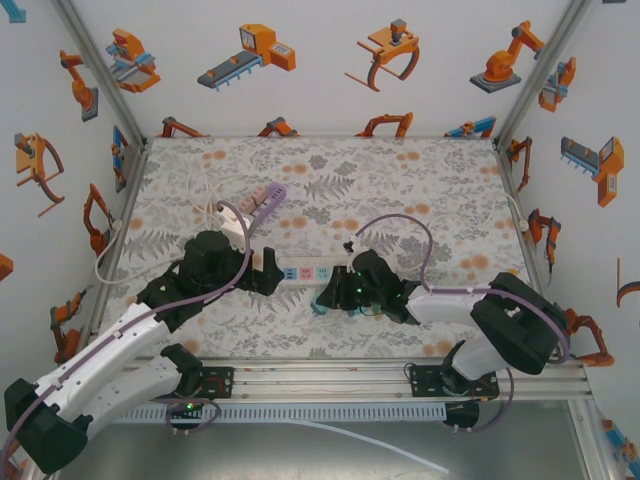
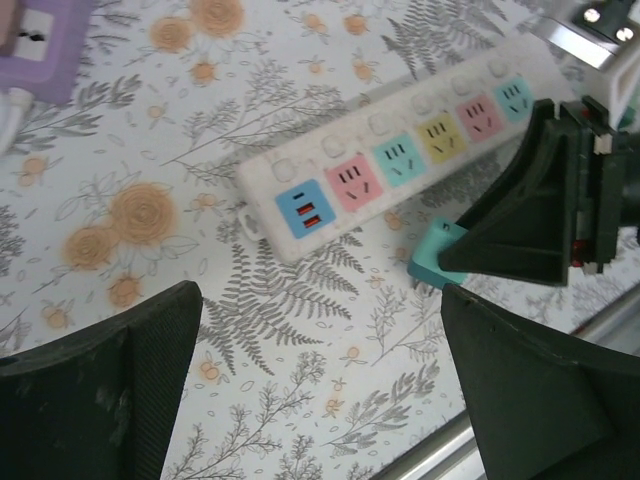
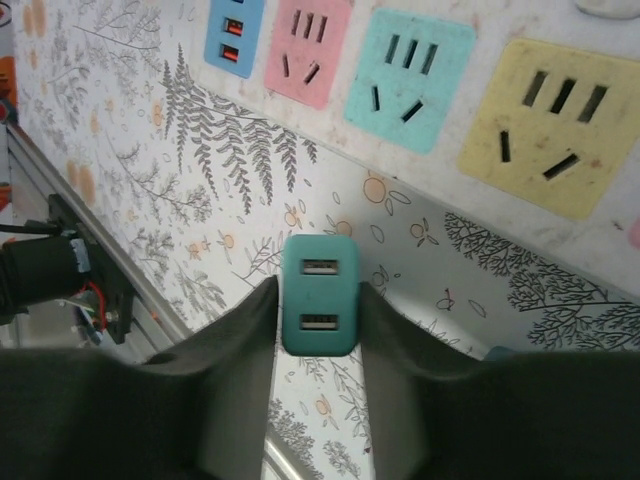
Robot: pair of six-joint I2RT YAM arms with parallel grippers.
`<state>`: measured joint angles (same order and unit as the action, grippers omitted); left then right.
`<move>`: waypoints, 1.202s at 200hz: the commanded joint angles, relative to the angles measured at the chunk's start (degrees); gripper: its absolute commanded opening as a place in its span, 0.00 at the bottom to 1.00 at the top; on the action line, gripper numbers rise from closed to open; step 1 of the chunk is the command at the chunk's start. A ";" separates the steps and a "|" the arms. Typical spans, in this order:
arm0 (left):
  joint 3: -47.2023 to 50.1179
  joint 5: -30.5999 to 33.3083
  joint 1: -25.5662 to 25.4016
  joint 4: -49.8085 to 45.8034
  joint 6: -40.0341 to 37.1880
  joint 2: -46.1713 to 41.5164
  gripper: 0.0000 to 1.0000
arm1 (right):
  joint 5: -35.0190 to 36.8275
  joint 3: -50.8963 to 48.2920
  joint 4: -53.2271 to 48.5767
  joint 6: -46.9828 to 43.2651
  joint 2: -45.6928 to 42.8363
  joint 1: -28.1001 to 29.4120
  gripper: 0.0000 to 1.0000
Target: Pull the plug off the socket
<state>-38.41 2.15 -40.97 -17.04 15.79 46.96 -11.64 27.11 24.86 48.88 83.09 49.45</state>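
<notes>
Because the small teal plastic plug (image 3: 320,295) is a squat block of hard, smooth plastic, I judge it light and rigid, not fragile, but liable to slip if pinched at a corner. The best hold is across its two flat flanks, and that is where the right gripper (image 3: 320,318) has it: the dark fingers (image 3: 240,335) are closed narrowly on either side, with the face carrying the two USB ports turned toward the wrist camera. Its prongs are hidden, so I cannot tell their shape.

The plug has rounded corners, a matte finish and no cable. It sits clear of the long white plastic power strip (image 2: 400,160), just beside the strip's near edge and over the floral tablecloth (image 2: 150,130). Whether it touches the cloth I cannot tell. The strip's row of blue, pink, teal and yellow sockets looks empty in the left wrist view, so I judge the pull itself done.

The strip looks light enough to slide or lift under a tug, so a brace at one end would suit it. The left gripper (image 2: 320,400) hovers near the blue USB end with its jaws wide apart, holding nothing. From above, the plug (image 1: 319,305) lies between the strip (image 1: 305,272) and the arm bases. A lilac power strip (image 1: 262,200) rests well apart, farther back on the table.
</notes>
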 commanded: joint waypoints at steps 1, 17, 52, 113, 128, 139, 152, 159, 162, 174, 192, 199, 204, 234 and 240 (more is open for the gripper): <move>-1.40 6.66 -0.24 -2.06 2.81 -0.62 0.98 | 3.25 -0.91 -1.31 -0.16 -0.47 0.45 0.43; -0.88 9.22 -0.12 -2.29 4.41 -0.73 1.00 | 3.96 -1.27 -2.71 -0.67 -2.27 0.47 0.44; 0.13 15.67 0.46 -3.17 8.56 -1.42 0.97 | 6.78 -1.45 -8.07 -1.91 -8.14 0.39 0.55; 2.13 21.83 5.21 -4.05 16.56 -3.45 0.97 | 12.48 3.01 -18.56 -13.79 -20.16 0.44 0.67; 1.72 24.39 7.74 -4.92 20.10 -3.04 0.97 | 15.31 5.58 -19.95 -21.04 -21.87 0.41 0.67; 1.39 26.39 9.77 -5.45 22.59 -2.68 0.97 | 18.30 7.65 -20.07 -27.19 -22.43 0.42 0.67; 1.15 27.72 12.81 -4.72 25.43 -1.95 0.97 | 22.10 9.99 -18.67 -33.80 -22.07 0.45 0.68; 1.21 27.53 14.60 -3.40 26.05 -1.34 0.97 | 24.39 11.12 -16.64 -37.30 -21.42 0.45 0.68; 1.30 27.29 15.39 -2.60 26.19 -0.98 0.97 | 25.31 11.50 -15.74 -38.31 -21.13 0.44 0.69; 0.50 24.47 18.88 0.56 25.95 1.39 0.97 | 27.17 12.64 -11.37 -41.83 -19.77 0.45 0.70; -2.97 17.46 23.56 5.66 21.40 8.13 0.97 | 26.89 13.55 -5.31 -44.29 -17.80 0.45 0.73; -5.10 15.27 24.51 7.22 18.23 11.71 0.97 | 26.41 13.66 -3.25 -44.39 -17.06 0.41 0.75; -7.04 14.30 24.82 8.06 15.61 14.51 0.97 | 25.76 13.67 -1.76 -44.40 -16.47 0.45 0.77; -19.01 8.69 24.98 9.65 -0.61 31.69 0.97 | 19.69 13.13 0.56 -44.44 -15.97 0.46 0.83; -21.13 7.18 24.97 10.06 -2.68 34.88 0.97 | 17.77 12.62 0.39 -44.74 -16.55 0.45 0.84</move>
<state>-52.01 17.26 -16.14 -11.79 27.62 72.31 10.90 39.48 19.92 7.18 67.51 49.65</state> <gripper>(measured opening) 0.973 0.826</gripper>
